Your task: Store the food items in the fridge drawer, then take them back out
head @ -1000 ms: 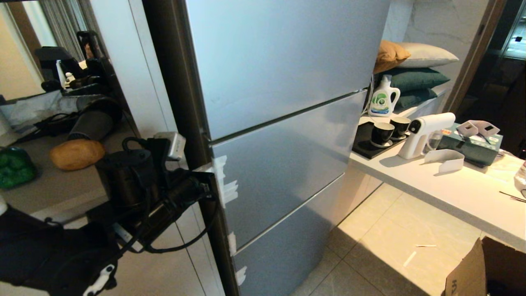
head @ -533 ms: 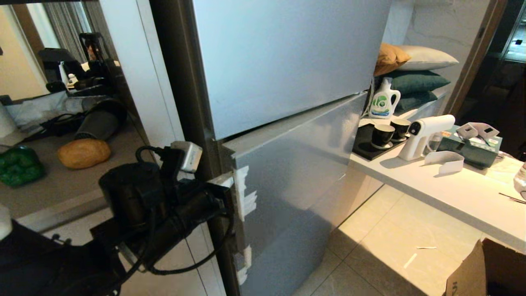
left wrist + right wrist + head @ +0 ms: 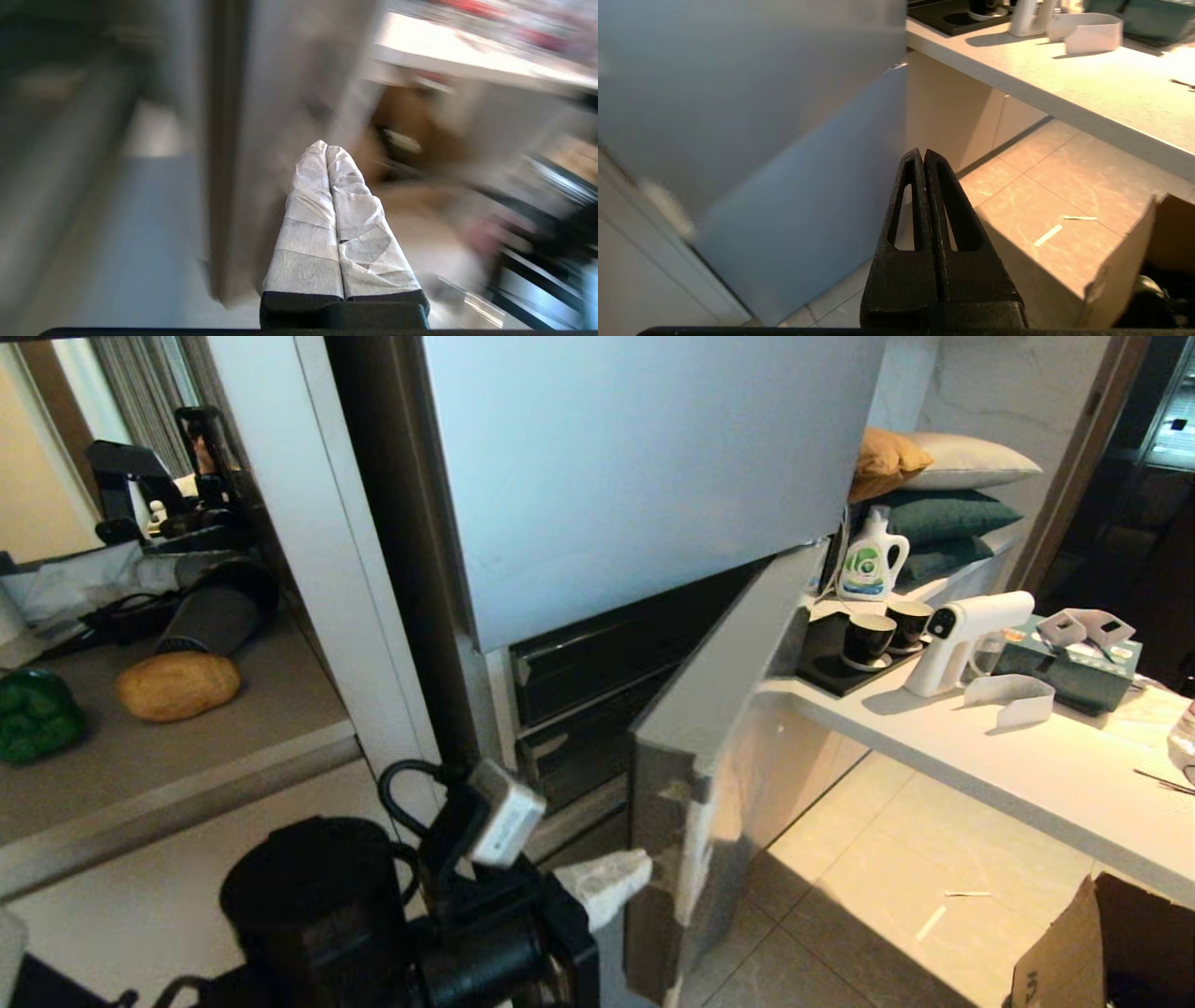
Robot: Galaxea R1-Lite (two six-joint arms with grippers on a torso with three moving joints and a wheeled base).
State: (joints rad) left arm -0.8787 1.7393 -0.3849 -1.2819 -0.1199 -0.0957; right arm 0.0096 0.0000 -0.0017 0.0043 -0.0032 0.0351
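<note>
On the grey counter left of the fridge door (image 3: pixel 691 747) lie the bell pepper (image 3: pixel 35 714) and, just beside it toward the door, the potato (image 3: pixel 176 685) — both well apart from the robot's arm. Below that counter and close to the door's taped edge is the left gripper (image 3: pixel 611 882), its white-wrapped fingers (image 3: pixel 317 205) pressed together and holding nothing. The door stands swung out, and behind it dark clear drawer fronts (image 3: pixel 607 658) show. Right of the door, the right gripper (image 3: pixel 923 156) hangs over the tiled floor (image 3: pixel 1031 186), its black fingers closed and empty.
</note>
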